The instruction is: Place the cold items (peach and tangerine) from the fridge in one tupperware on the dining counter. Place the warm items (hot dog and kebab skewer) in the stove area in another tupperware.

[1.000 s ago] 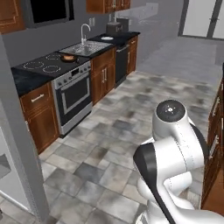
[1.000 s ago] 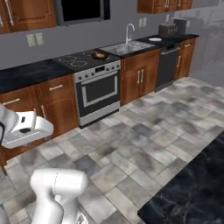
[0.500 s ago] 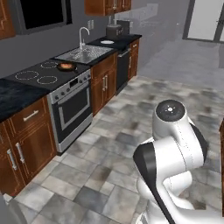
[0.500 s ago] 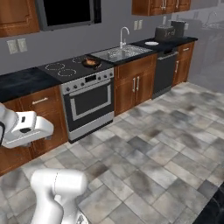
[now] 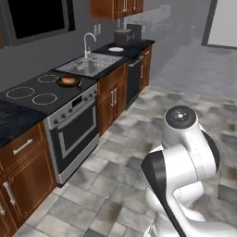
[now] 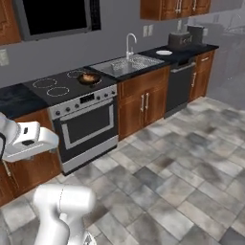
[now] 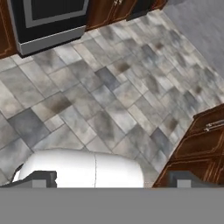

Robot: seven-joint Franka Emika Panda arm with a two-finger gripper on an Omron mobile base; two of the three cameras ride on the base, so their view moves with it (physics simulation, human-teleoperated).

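Observation:
The stove (image 5: 44, 92) (image 6: 67, 86) stands in the wooden cabinet run, with a small dark pan (image 5: 68, 81) (image 6: 88, 77) on its right front burner. Something brownish lies in the pan, too small to name. In the hand view my gripper (image 7: 113, 179) is open, its fingertips (image 7: 41, 178) far apart with nothing between them. It points down at the grey tiled floor (image 7: 109, 87), short of the oven door (image 7: 48, 17). Peach, tangerine, fridge, tupperware and dining counter are out of view.
To the right of the stove are a steel sink (image 5: 90, 65) (image 6: 127, 64), a dark dishwasher (image 5: 135, 78) (image 6: 179, 86), a white plate (image 5: 115, 49) (image 6: 164, 52) and a countertop appliance (image 6: 179, 40). A wooden cabinet (image 7: 197, 144) stands close on the hand view's right. Open tiled floor lies ahead.
The whole picture has shifted: the base has driven closer to the stove side, so the stove and cabinets look nearer. The gripper stays open.

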